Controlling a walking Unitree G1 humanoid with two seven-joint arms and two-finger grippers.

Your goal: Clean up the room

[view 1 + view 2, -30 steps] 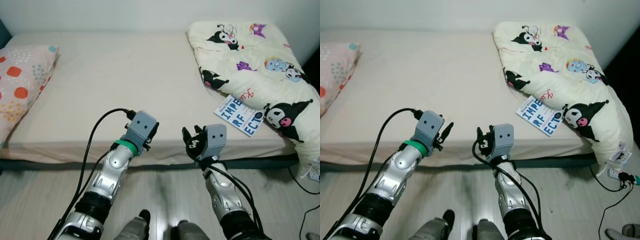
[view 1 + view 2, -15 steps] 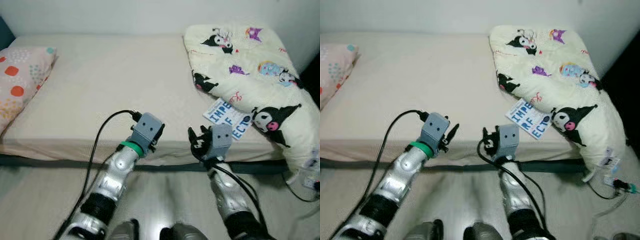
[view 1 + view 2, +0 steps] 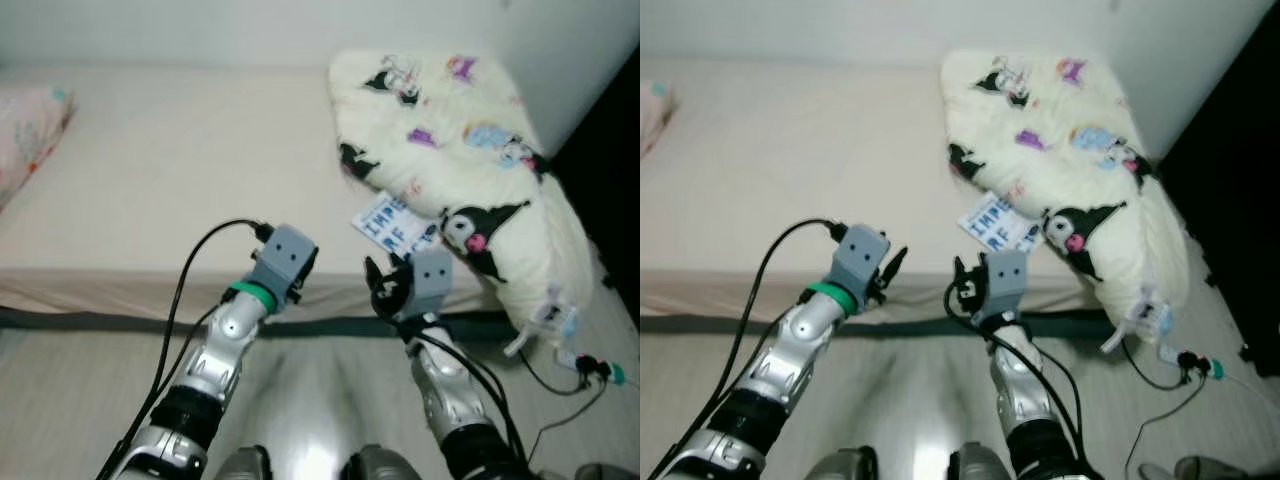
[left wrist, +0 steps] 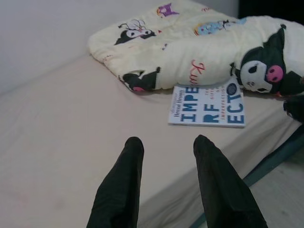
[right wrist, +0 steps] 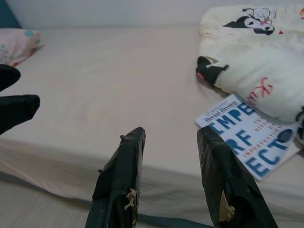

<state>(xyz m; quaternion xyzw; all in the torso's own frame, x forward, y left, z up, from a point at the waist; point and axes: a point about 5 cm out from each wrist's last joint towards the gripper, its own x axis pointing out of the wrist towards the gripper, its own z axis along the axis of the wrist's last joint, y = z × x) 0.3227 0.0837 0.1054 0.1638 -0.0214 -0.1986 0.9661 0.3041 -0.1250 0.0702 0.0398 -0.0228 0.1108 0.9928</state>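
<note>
- A bed (image 3: 150, 170) with a beige sheet stands against a white wall, pale floor (image 3: 90, 400) before it.
- Both pincers hover at the bed's near edge, fingers parted, holding nothing: left pincer (image 4: 166, 185), right pincer (image 5: 166, 178).
- At 1 o'clock of the right pincer, a book (image 3: 392, 224) lies flat.
- Beyond, touching it, a cartoon-print quilt (image 3: 450, 150) lies bunched.
- At 10 o'clock, a pillow (image 3: 25, 125).

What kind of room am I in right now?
Most likely a bedroom: a bed with a beige sheet, a cartoon-print quilt heaped on it, and a book lying beside the quilt.

both arms raised, left pincer (image 4: 166, 185) and right pincer (image 5: 171, 178) parted.
</note>
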